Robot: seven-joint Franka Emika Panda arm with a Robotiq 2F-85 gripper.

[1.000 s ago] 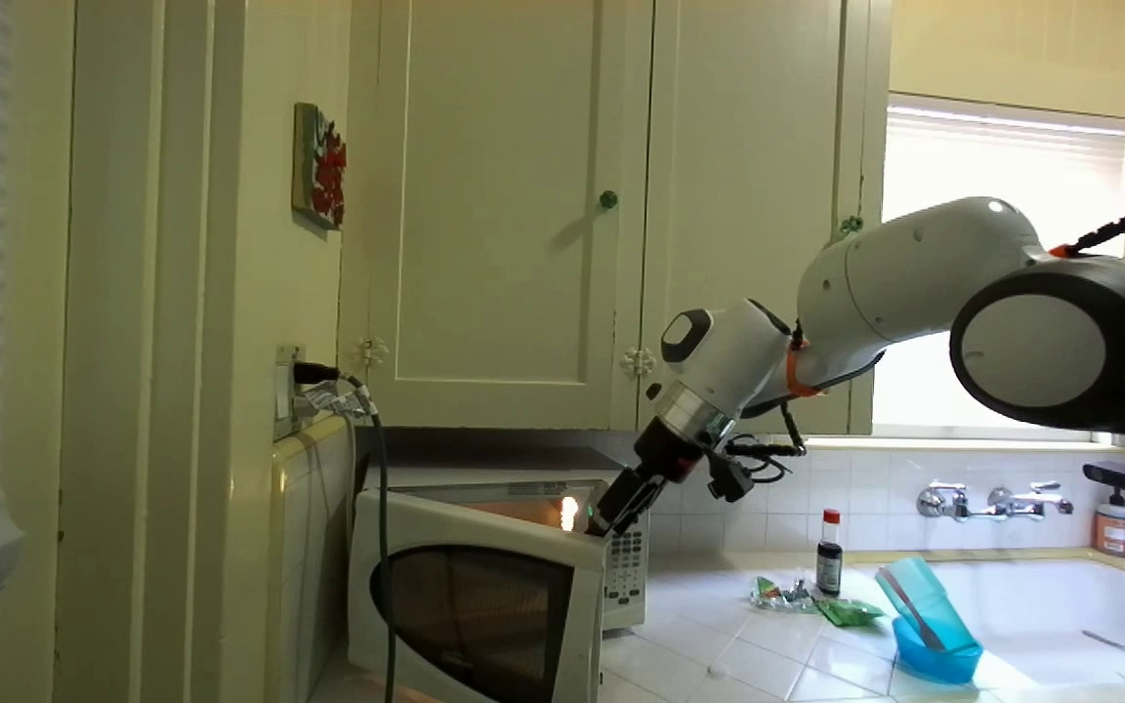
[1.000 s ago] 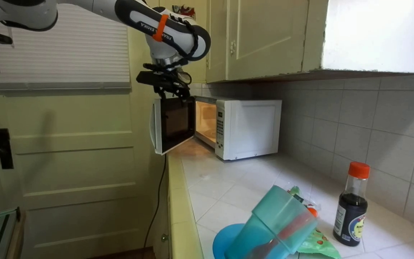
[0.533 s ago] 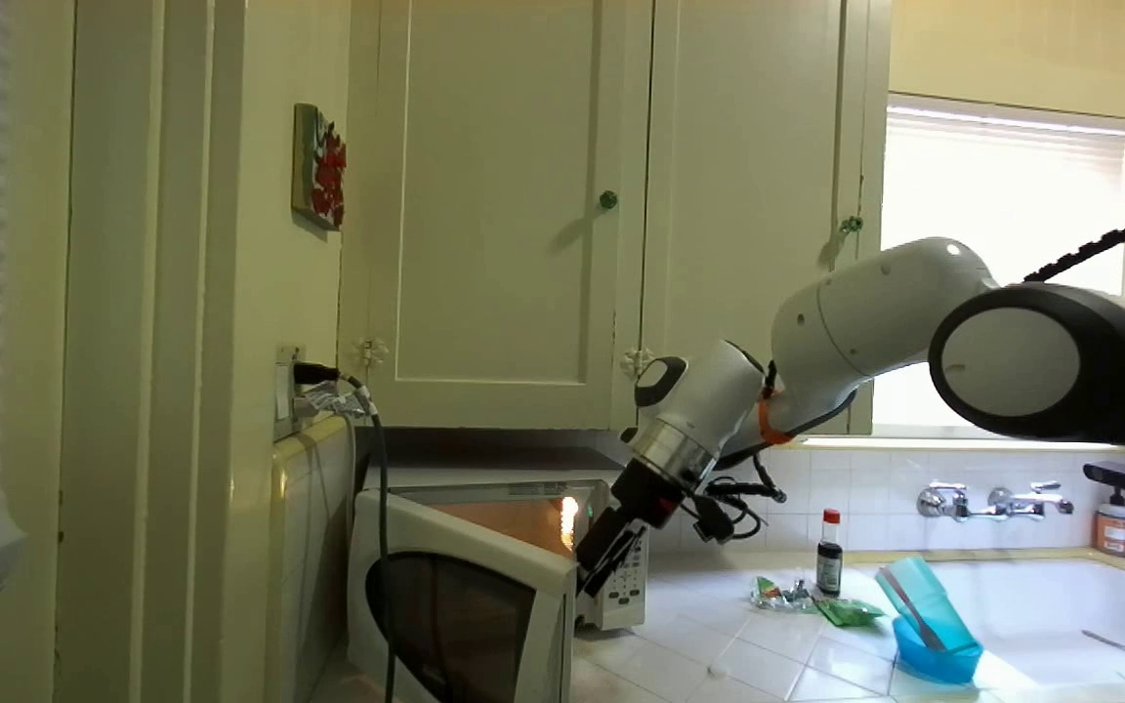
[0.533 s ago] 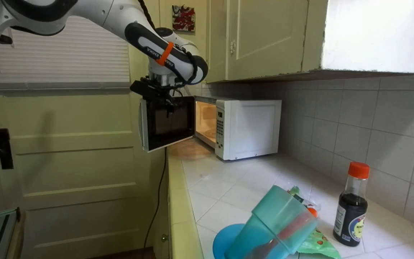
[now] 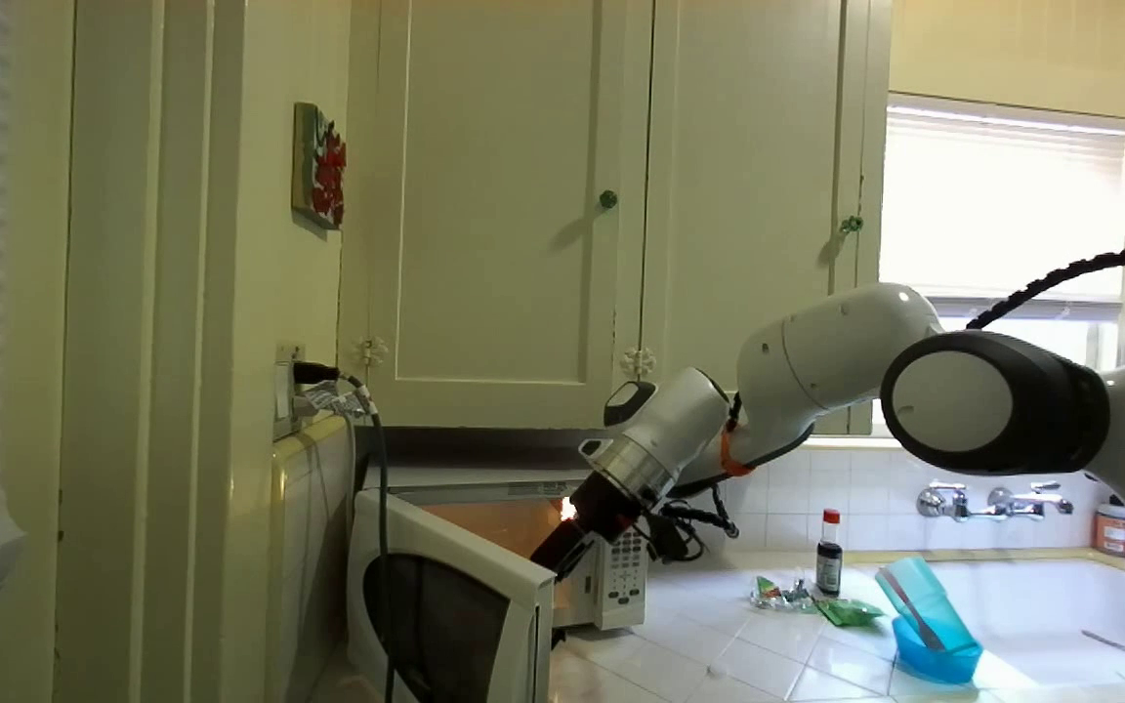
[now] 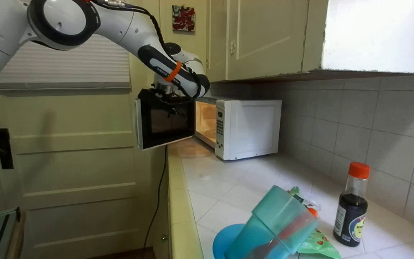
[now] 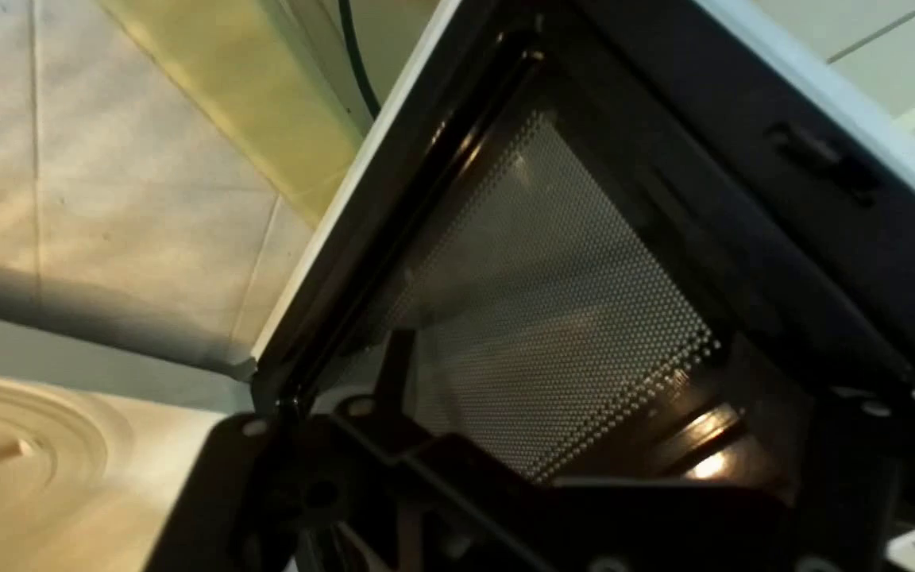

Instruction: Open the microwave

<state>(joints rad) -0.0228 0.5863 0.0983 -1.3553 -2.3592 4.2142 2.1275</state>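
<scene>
The white microwave (image 6: 252, 129) stands on the counter with its lit cavity exposed. Its door (image 6: 147, 135) is swung well out from the body; the dark perforated inner face (image 7: 553, 302) fills much of the wrist view. On the inner side of that door is my gripper (image 5: 557, 564), angled downward, its tips partly hidden behind the door's free edge in an exterior view. Dark fingers (image 7: 399, 361) stand wide apart at the bottom of the wrist view, with nothing gripped between them. Whether they touch the door cannot be made out.
Cream wall cabinets (image 5: 523, 215) hang just above the microwave. A black power cord (image 5: 385, 508) drops in front of the door. On the counter are a red-capped sauce bottle (image 6: 350, 216), a green packet (image 6: 318, 244) and a tilted turquoise cup (image 6: 275, 219). The sink (image 5: 1041, 605) lies beyond.
The microwave door has swung further out from the body. My gripper has moved down and along with the door's inner side, the arm lowering behind it.
</scene>
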